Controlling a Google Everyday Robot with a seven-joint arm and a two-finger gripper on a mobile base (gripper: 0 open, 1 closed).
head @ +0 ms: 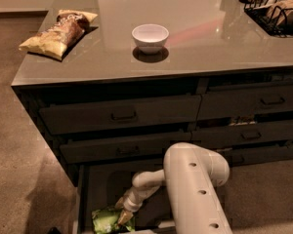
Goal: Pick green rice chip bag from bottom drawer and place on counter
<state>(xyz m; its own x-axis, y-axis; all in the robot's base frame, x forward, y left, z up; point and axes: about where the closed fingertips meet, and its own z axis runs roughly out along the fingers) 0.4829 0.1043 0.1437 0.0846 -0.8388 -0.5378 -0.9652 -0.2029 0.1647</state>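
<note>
The green rice chip bag lies on the floor of the open bottom drawer, near its front left. My white arm reaches down into the drawer, and the gripper sits at the bag's right edge, touching it. The grey-beige counter spreads above the dark drawers.
A white bowl stands mid-counter. A yellow-and-brown chip bag lies at the counter's left edge. A black wire basket sits at the back right. Shut drawers with bar handles are above the open one. Bare floor lies to the left.
</note>
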